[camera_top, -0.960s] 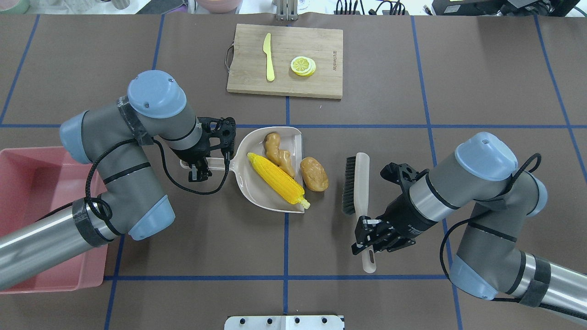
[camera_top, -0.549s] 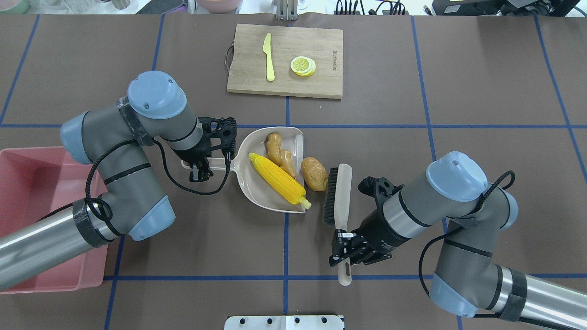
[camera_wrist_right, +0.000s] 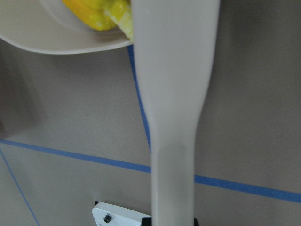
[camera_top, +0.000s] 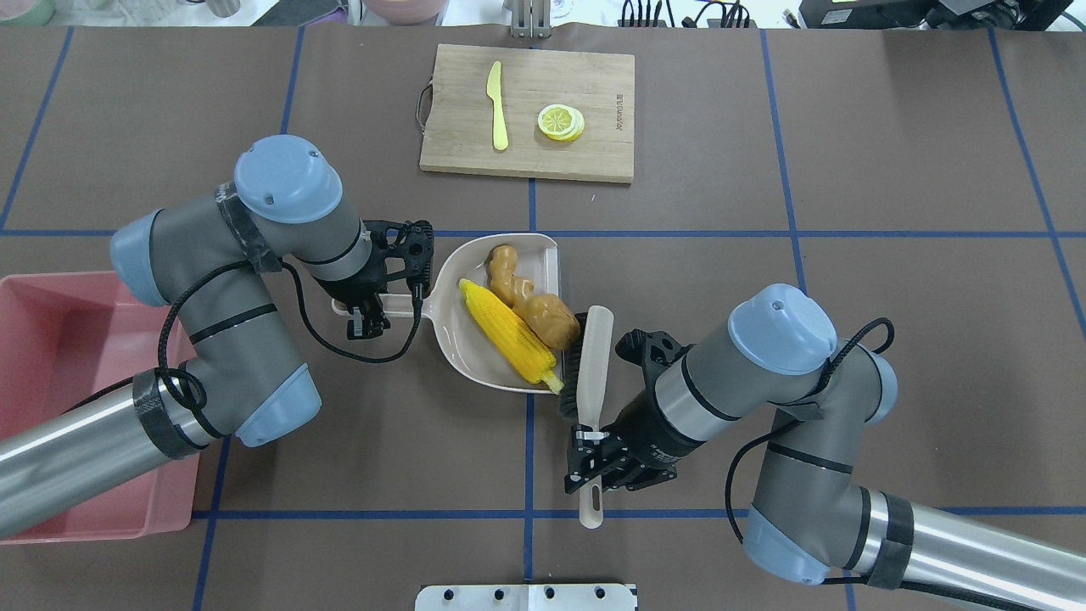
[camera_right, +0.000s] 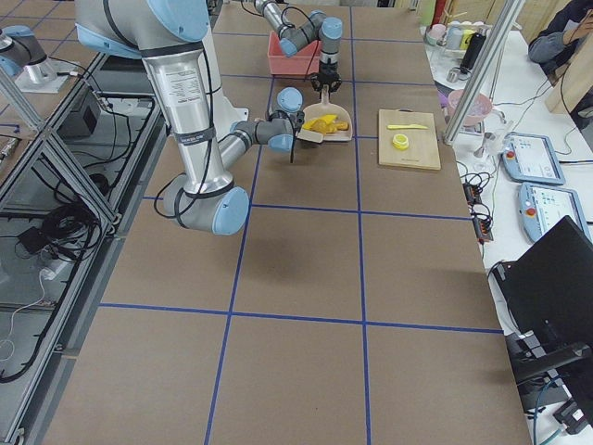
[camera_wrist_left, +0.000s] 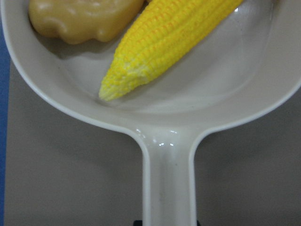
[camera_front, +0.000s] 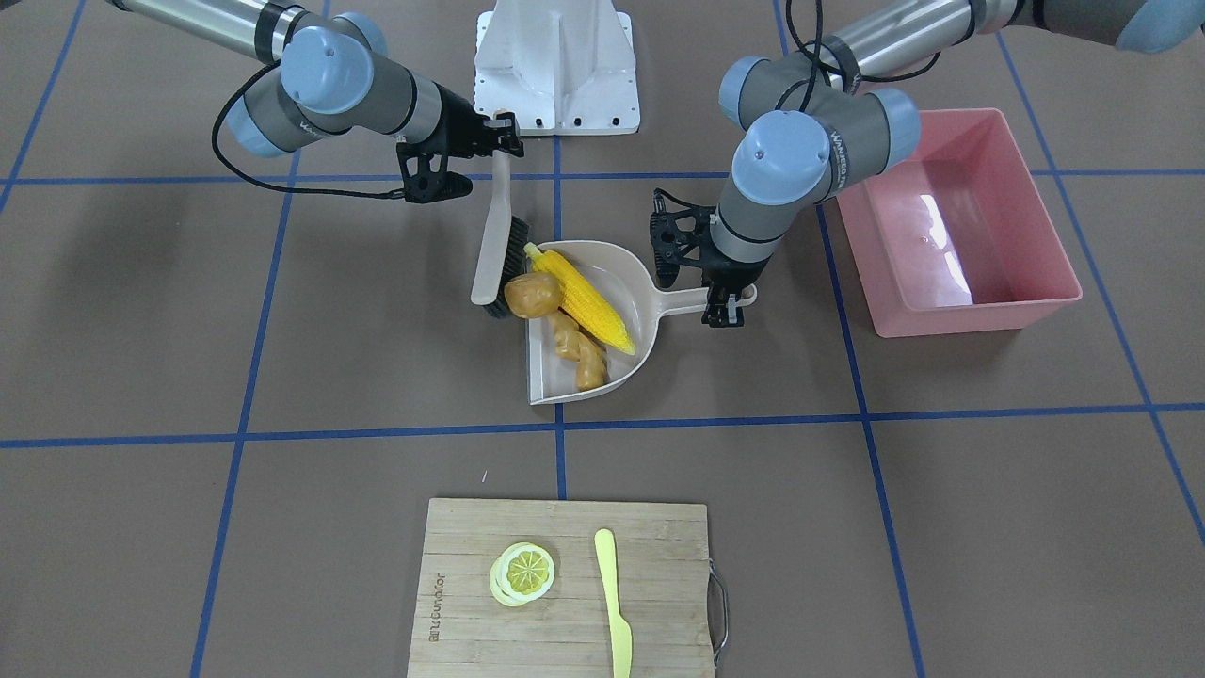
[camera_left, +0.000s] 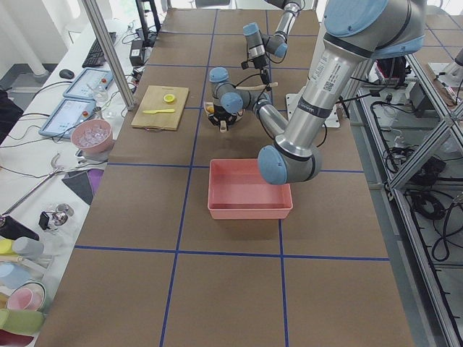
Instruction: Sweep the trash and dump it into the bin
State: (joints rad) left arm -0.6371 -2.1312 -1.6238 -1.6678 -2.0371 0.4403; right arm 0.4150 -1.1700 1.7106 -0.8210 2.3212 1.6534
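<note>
Brown matting taped in blue squares is covering the table; tablets beside it are being shown only by the side views. One dustpan is being clamped by its handle in the left gripper. One brush is being clenched in the right gripper.

Three trash pieces are being counted ahead of the left gripper. The corn cob and ginger root are being seen inside the pan. The potato is being pressed by the bristles at its lip and is being hidden from the left wrist view.

One pink bin is being seen to the left of the left gripper.
</note>
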